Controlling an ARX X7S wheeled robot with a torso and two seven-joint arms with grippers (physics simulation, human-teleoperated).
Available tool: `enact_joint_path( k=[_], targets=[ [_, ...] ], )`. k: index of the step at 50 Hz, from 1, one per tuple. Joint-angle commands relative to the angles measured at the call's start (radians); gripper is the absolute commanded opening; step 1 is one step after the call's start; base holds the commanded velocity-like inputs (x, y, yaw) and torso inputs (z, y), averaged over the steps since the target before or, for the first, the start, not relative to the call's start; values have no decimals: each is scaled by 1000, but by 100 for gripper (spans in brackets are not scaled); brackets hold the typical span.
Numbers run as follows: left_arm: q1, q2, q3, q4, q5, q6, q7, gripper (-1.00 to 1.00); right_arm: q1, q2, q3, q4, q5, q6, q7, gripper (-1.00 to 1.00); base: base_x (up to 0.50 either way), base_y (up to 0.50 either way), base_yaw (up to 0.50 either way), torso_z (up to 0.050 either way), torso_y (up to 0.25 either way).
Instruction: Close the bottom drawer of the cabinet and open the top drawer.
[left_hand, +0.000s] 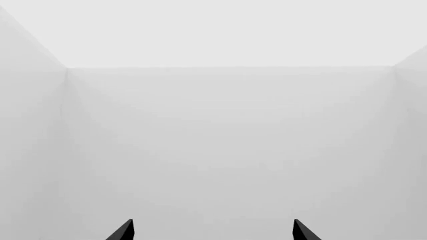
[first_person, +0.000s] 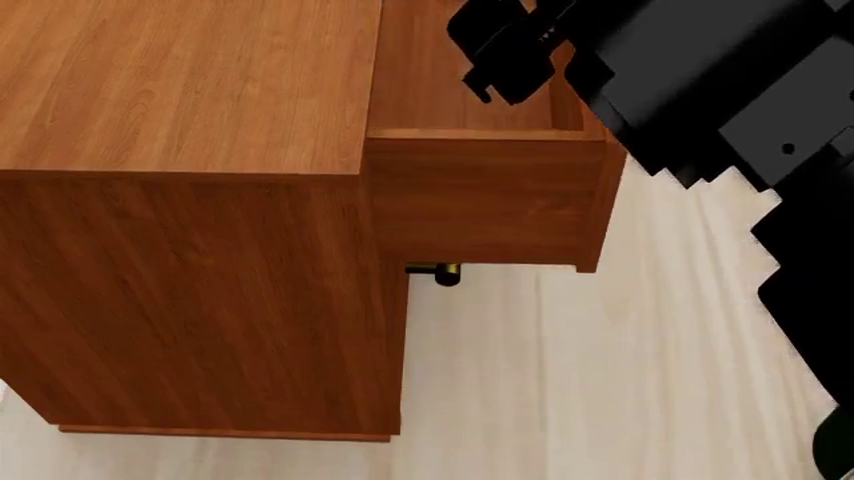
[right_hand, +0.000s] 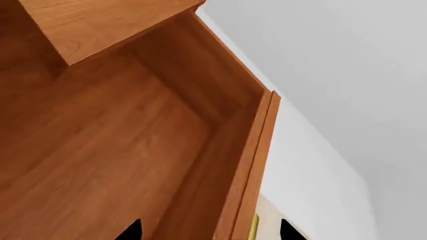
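The reddish-brown cabinet (first_person: 187, 90) fills the left of the head view, seen from above. Its top drawer (first_person: 481, 195) stands pulled out to the right, its inside bare. My right gripper (first_person: 501, 65) hangs over that drawer near its front panel. In the right wrist view the right gripper (right_hand: 210, 231) is open, its fingertips (right_hand: 133, 231) on either side of the drawer's front panel (right_hand: 257, 165), with the brass handle (right_hand: 253, 227) just outside. The bottom drawer is hidden under the open one. My left gripper (left_hand: 213, 231) is open and holds nothing, facing blank white walls.
A brass handle end (first_person: 435, 272) pokes out below the open drawer, close to the cabinet front; I cannot tell which lower drawer it belongs to. Pale wood floor (first_person: 601, 380) lies in front. My black right arm (first_person: 721, 100) crosses the upper right.
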Motion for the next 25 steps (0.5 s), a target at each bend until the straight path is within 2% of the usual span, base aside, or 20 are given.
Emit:
enact_joint_path(
  k=[1,25],
  targets=[
    [3,0,0,0,-1,5,-2,100,-6,25,-49,4,-4,34,-23,100,0,0,0,0,0],
    [-9,5,11,-9,-1,9,-3,100,19,151,-40,-79,13,114,11,100,0,0,-1,0,-1]
  ],
)
